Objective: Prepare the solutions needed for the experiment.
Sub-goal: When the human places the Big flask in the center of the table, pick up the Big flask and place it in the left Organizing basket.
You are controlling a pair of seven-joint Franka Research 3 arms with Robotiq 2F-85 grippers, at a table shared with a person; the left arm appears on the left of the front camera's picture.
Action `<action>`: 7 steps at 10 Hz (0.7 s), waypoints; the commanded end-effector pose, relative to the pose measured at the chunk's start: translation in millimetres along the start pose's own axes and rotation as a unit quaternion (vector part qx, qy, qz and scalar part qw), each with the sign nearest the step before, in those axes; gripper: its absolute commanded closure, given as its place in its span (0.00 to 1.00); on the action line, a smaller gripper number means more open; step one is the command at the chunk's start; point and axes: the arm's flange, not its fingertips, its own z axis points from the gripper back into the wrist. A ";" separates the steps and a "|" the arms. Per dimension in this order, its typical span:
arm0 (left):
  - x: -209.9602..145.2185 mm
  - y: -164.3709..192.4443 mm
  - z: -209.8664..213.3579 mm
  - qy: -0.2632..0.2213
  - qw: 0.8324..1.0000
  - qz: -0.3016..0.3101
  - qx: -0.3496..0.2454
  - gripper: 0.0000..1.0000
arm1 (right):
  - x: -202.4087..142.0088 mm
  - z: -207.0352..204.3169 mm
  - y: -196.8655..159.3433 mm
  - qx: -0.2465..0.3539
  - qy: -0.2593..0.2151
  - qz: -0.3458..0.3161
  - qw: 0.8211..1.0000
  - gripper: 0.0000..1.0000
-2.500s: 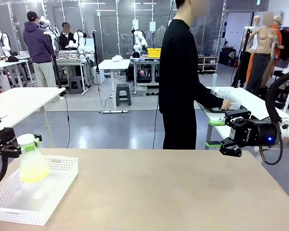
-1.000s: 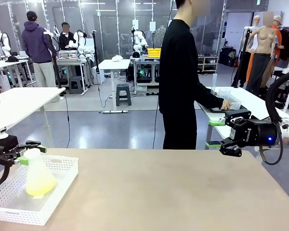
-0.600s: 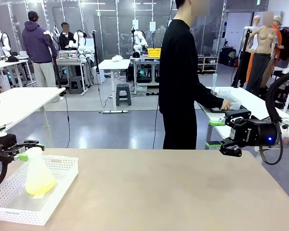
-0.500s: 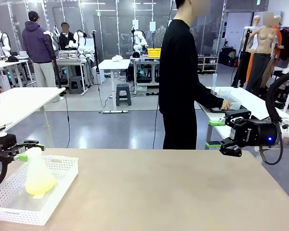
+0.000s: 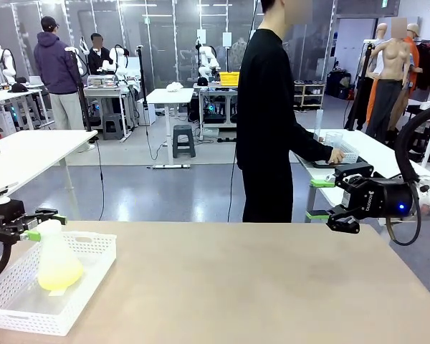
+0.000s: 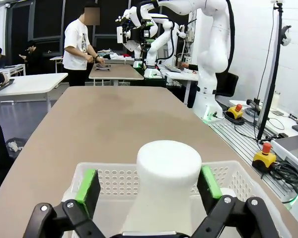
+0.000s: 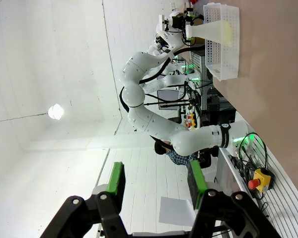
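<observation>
Flask (image 5: 56,258) of yellow solution in basket (image 5: 86,287), neck between left claw (image 5: 37,223) pads — spread wide, untouching.

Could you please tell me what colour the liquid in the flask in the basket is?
Pale yellow-green liquid low in the frosted flask, clearest in the front view.

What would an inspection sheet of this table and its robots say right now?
Surface: tan table, bare apart from a white basket at its left end.
Job's things: flask with yellow liquid stands in the basket.
Clutter: nothing seen.
Grippers: left tool open, pads either side of the flask's neck, not touching; right tool part open, empty, above the table's right part.
Cables: nothing seen on the table.
Surroundings: person at the far side, turned to a side table.
</observation>
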 end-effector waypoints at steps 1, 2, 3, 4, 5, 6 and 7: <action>2.8 -3.2 -3.6 0.005 1.000 -0.009 -0.006 0.00 | -0.9 -0.6 1.5 0.004 0.002 0.002 1.000 0.35; 0.0 0.0 0.0 0.000 1.000 0.000 0.000 0.00 | -0.9 -0.6 1.5 0.004 0.002 0.002 1.000 0.35; 7.3 -5.0 9.8 0.013 1.000 -0.003 -0.001 0.00 | -0.9 -0.6 1.5 0.004 0.002 0.002 1.000 0.35; 15.5 -10.4 19.3 0.012 1.000 -0.005 -0.002 0.00 | -0.9 -0.6 1.5 0.004 0.002 0.002 1.000 0.35; 24.5 -15.3 29.4 0.009 1.000 0.001 -0.012 0.00 | -0.9 -0.6 1.5 0.004 0.002 0.002 1.000 0.35; 32.5 -19.1 36.7 0.013 1.000 0.020 -0.019 0.00 | -0.9 -0.6 1.5 0.004 0.002 0.002 1.000 0.35; 39.3 -22.4 42.0 0.003 0.999 0.040 -0.037 0.00 | -0.9 -0.6 1.5 0.004 0.002 0.002 1.000 0.35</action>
